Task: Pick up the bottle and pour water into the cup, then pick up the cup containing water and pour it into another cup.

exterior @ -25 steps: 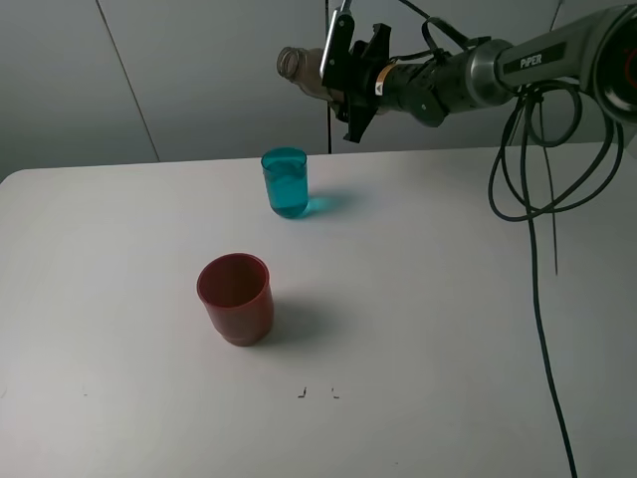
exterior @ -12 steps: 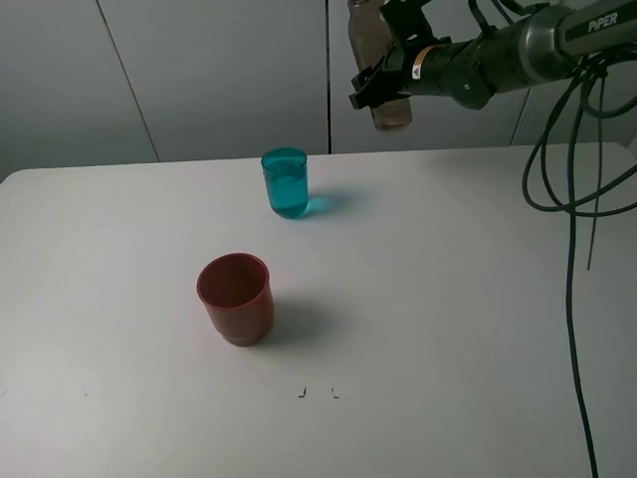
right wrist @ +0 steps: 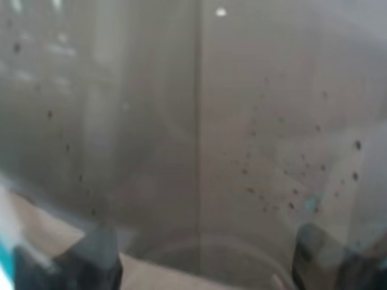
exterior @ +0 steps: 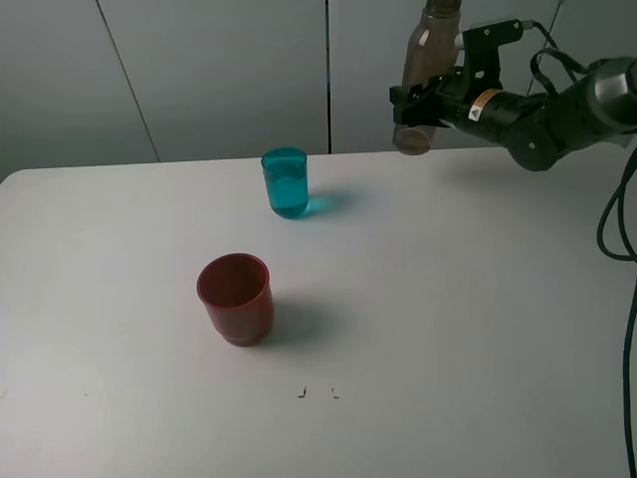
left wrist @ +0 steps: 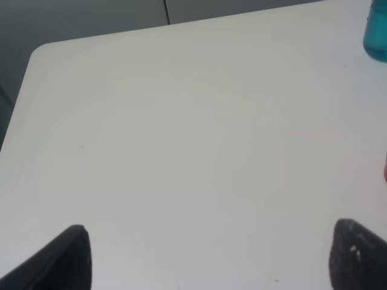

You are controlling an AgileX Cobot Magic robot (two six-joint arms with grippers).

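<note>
The high camera looks down and forward over the whole tabletop (exterior: 448, 329) toward the grey wall (exterior: 199, 70). The left wrist camera faces out past its jaws from well above the tabletop, catching the teal cup (left wrist: 376, 37) beyond them, which the high view shares. The right wrist camera sits close against the bottle (right wrist: 199, 121) between its jaws; the bottle fills the frame.
</note>
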